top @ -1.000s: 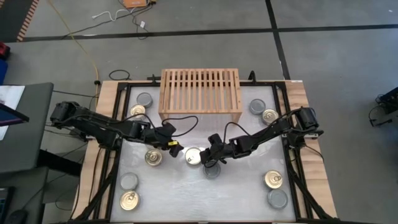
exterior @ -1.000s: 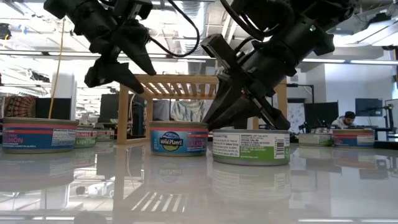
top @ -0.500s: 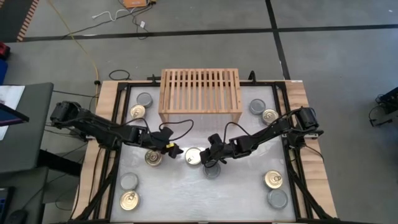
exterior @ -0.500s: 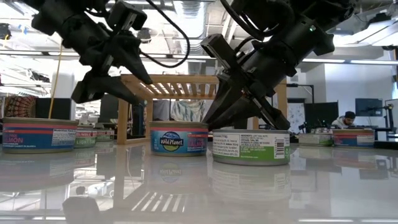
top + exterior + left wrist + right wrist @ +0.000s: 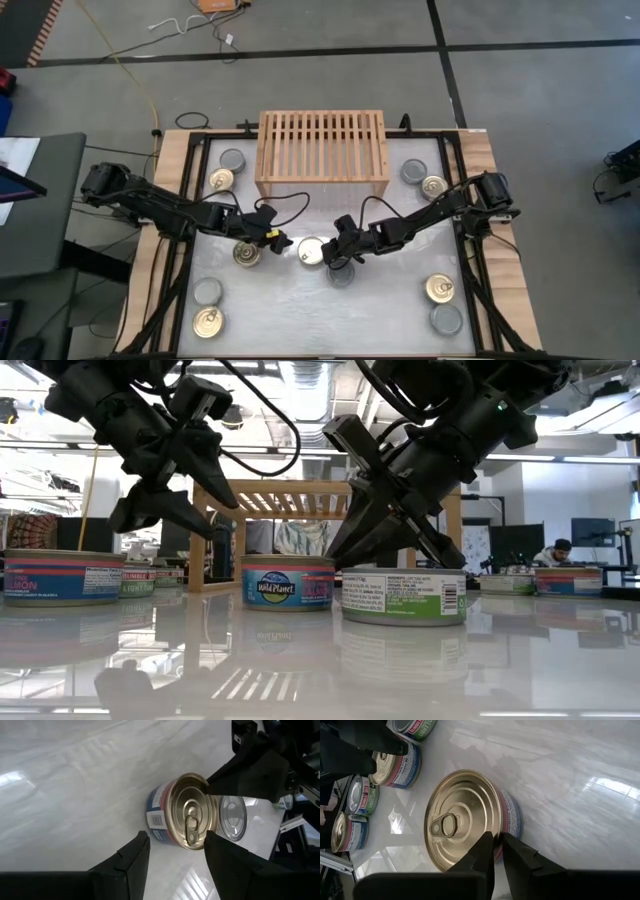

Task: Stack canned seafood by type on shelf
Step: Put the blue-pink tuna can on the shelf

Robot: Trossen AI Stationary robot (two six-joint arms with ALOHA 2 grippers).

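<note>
Both arms meet at the table's middle over one gold-topped pull-ring can [image 5: 311, 251], which stands in front of the still-empty wooden shelf [image 5: 322, 146]; most of the other tins sit scattered near the table edges. The step in hand looks like picking this first can. The left gripper [image 5: 172, 851] hangs above it, partly open and holding nothing; next it would need to descend so its fingers straddle the rim. The right gripper [image 5: 495, 851] sits beside the same can, fingers nearly together, empty. Only the low view shows the left gripper raised clear of the table; only the right wrist view shows the narrow gap between that arm's fingers.
</note>
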